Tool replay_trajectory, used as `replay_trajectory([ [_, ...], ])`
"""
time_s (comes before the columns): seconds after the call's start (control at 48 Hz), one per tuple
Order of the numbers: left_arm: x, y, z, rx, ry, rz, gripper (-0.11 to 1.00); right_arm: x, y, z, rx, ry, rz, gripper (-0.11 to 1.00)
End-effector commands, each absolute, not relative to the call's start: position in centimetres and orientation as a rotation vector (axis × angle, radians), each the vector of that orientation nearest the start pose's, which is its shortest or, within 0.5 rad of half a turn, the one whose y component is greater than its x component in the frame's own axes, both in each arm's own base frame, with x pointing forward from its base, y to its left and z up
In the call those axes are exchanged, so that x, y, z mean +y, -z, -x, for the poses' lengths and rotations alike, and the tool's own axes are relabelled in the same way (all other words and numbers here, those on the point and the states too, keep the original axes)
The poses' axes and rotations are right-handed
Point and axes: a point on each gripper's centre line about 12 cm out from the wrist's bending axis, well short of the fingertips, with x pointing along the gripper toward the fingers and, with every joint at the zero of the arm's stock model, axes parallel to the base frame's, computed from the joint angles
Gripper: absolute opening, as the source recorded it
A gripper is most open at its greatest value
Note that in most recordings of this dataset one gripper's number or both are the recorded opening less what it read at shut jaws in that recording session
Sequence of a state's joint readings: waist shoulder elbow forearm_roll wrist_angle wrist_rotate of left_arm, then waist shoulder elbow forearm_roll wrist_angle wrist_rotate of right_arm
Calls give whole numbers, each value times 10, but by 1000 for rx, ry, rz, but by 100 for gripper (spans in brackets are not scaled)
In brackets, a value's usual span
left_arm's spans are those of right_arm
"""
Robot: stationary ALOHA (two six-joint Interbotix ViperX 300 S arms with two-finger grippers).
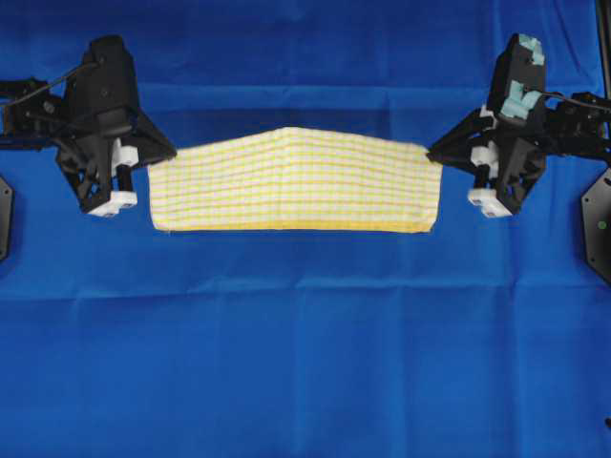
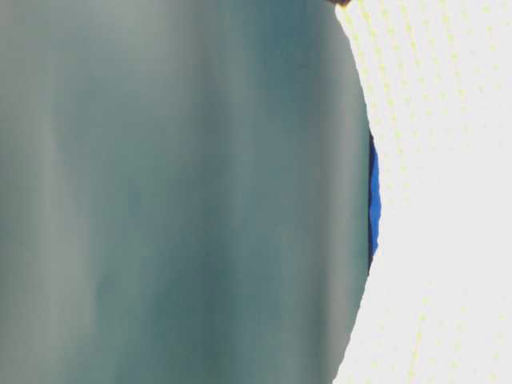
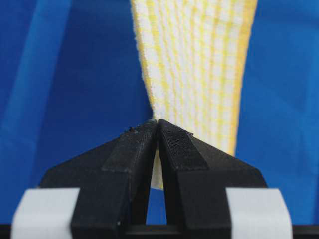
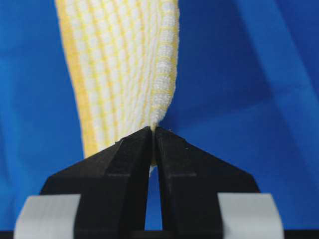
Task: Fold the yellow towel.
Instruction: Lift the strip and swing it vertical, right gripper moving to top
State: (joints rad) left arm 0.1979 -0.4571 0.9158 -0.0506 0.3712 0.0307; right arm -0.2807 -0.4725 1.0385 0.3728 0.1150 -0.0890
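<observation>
So you've got the yellow towel [image 1: 291, 181] strung out sideways between both arms, roughly in the middle of the blue surface [image 1: 305, 363] as seen from overhead. Your left claw [image 1: 170, 153] is pinched tight on the towel's left upper corner, and your right claw [image 1: 431, 153] is doing the same on the right upper corner. Both wrist views back that up: the left claw [image 3: 157, 122] has its black tips pressed together with the checked cloth squeezed between them, and the right claw [image 4: 152, 129] looks just the same, tips closed on the hem. The towel's top edge bows upward in the middle of the overhead view, while the bottom edge with the yellow border runs pretty straight. The table-level view is basically useless, just a blurry grey-green shape and a washed-out bit of towel [image 2: 448, 200] filling the right side.
</observation>
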Motion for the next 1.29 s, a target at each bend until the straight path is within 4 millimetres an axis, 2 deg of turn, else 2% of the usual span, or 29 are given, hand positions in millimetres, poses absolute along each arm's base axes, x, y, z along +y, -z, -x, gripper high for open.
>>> replay_trajectory([
  [0.0, 38, -212, -269, 773, -144, 116, 3, -85, -196, -262, 571, 374, -377, 3],
  [0.292, -14, -223, -286, 638, 7, 131, 3, -140, -199, -287, 509, 519, -387, 3],
  [0.459, -37, -230, -294, 555, 75, 144, 3, -160, -202, -300, 476, 558, -378, 3],
  [0.75, -48, -238, -325, 482, 99, 144, 3, -183, -212, -314, 419, 597, -371, 3],
  [1.271, -67, -243, -416, 471, 116, 135, 3, -204, -220, -319, 365, 642, -363, 3],
])
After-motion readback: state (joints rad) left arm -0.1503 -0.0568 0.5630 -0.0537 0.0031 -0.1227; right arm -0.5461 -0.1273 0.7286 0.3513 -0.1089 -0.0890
